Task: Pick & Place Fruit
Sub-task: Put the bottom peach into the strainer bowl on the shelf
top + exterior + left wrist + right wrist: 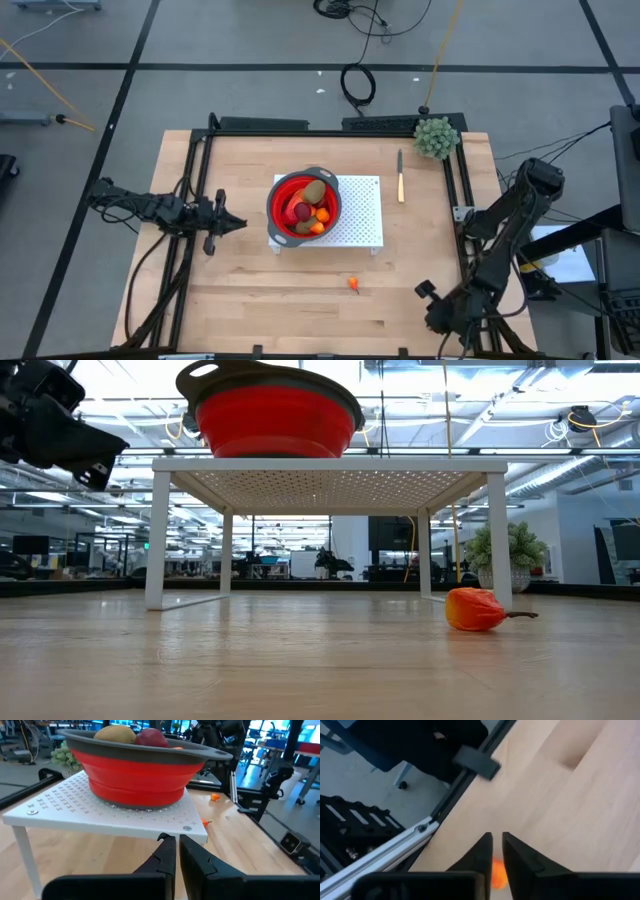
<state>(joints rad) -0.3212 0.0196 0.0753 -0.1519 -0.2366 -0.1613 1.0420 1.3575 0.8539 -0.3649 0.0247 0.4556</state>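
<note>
While the right gripper [424, 291] hangs low at the table's near right corner, fingers almost together, possibly with something orange between them, the stray orange fruit [353, 284] lies just leftward. Farther off, the left gripper [240, 224], pressed together, faces the bowl [277, 192].

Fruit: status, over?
Left gripper shut, beside stand. Right gripper at table edge. Fruit in bowl; two orange pieces loose, nothing blocking them.

Bowl [304, 206] of fruit [309, 205] on perforated stand [360, 215], knife [400, 177] beside it, apparently two fruit pieces [353, 284] on table [260, 290] in front
</note>
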